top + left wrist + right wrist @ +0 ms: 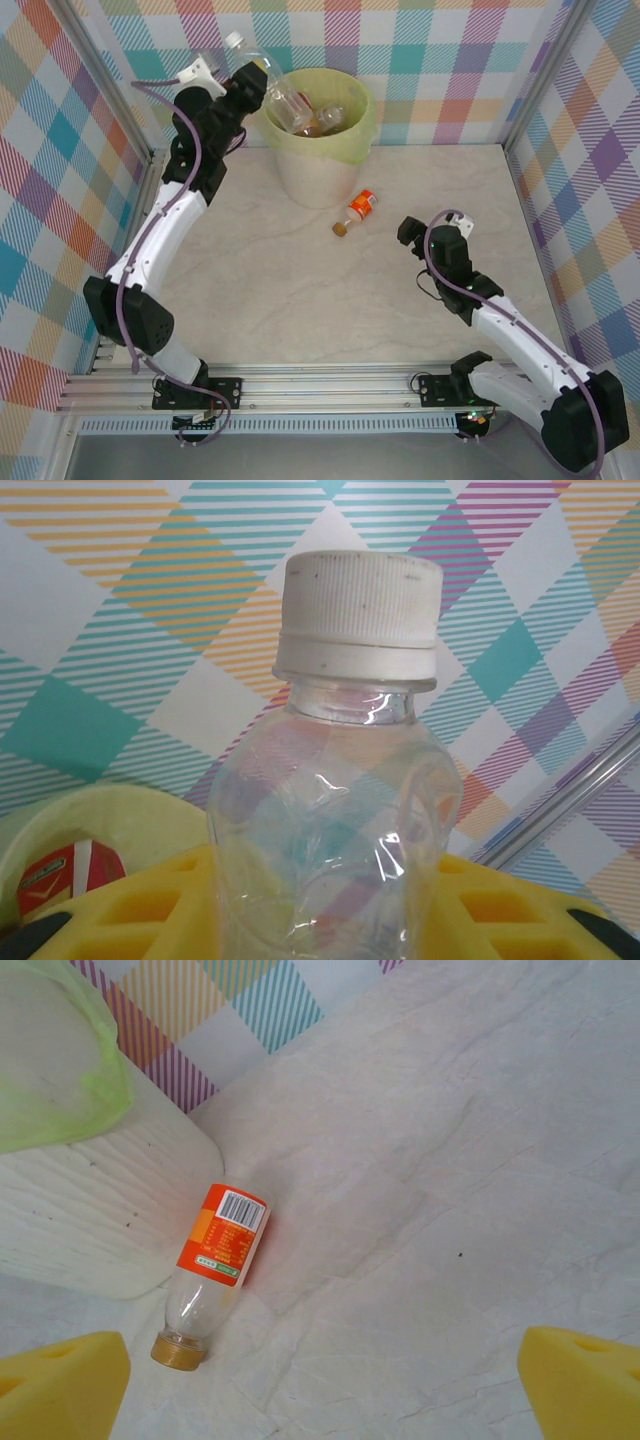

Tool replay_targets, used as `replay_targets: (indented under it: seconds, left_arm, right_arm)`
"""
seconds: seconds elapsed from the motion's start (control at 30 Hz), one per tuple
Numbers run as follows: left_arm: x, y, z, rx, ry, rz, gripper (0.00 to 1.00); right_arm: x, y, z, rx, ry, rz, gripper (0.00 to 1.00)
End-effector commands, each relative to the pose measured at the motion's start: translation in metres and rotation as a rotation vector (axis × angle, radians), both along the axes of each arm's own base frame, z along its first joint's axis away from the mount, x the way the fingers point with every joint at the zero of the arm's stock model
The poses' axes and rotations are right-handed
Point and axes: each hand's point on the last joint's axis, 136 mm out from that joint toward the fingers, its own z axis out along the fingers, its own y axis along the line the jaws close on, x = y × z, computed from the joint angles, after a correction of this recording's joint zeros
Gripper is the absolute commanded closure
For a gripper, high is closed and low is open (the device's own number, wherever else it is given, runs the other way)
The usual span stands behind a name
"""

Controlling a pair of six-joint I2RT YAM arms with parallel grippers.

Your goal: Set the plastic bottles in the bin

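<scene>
My left pincer (pixel 248 88) grips 1 bottle (pixel 330 810) at the bin (pixel 310 170) rim; next, release inside; right pincer (pixel 325 1380) gapes empty.

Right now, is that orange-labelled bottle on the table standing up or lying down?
Lying down: the orange-labelled bottle rests on its side on the table, beside the bin.

Tabletop (pixel 300 300): pale cream w/ faint marble veining, matte, evenly lit. Back wall (pixel 440 60), L wall (pixel 50 150), R wall (pixel 600 170): pastel plaid in teal, orange, pink, purple, yellow. Aluminium posts (pixel 546 75) at back corners; aluminium rail (pixel 330 378) along near edge.
</scene>
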Motion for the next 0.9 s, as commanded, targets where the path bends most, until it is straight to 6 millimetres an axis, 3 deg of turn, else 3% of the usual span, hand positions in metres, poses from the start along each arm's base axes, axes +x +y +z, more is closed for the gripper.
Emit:
replay_targets:
  seconds: [0.0, 0.1, 0.23, 0.3, 0.4, 0.5, 0.53, 0.63, 0.87]
  left_arm:
    - [0.029, -0.001, -0.016, 0.091, 0.035, 0.076, 0.57]
    - [0.058, 0.006, -0.035, 0.149, 0.070, 0.170, 0.56]
    - [0.094, -0.001, -0.065, 0.219, 0.171, 0.192, 0.54]
    - [0.101, -0.010, -0.085, 0.259, 0.287, 0.154, 0.36]
    - [0.098, -0.014, -0.099, 0.312, 0.405, 0.134, 0.11]
    - [0.087, -0.014, -0.094, 0.340, 0.427, 0.112, 0.02]
    - [0.081, -0.014, -0.082, 0.335, 0.394, 0.097, 0.00]
    - [0.073, -0.014, -0.084, 0.369, 0.415, 0.075, 0.00]
    - [0.050, -0.011, -0.059, 0.372, 0.392, 0.059, 0.00]
  right_arm:
    - [-0.008, -0.011, -0.003, -0.020, 0.001, -0.036, 0.00]
    - [-0.012, -0.014, -0.004, -0.031, 0.004, -0.040, 0.00]
    - [-0.013, -0.016, -0.004, -0.044, 0.009, -0.038, 0.00]
    - [-0.014, -0.016, -0.002, -0.046, 0.006, -0.038, 0.00]
    - [-0.014, -0.018, -0.004, -0.058, 0.009, -0.041, 0.00]
    - [-0.011, -0.017, -0.006, -0.075, 0.017, -0.036, 0.00]
    - [-0.010, -0.016, -0.007, -0.081, 0.020, -0.035, 0.00]
    - [-0.005, -0.013, -0.010, -0.083, 0.026, -0.029, 0.00]
    - [0.008, 0.000, -0.018, -0.073, 0.059, 0.006, 0.00]
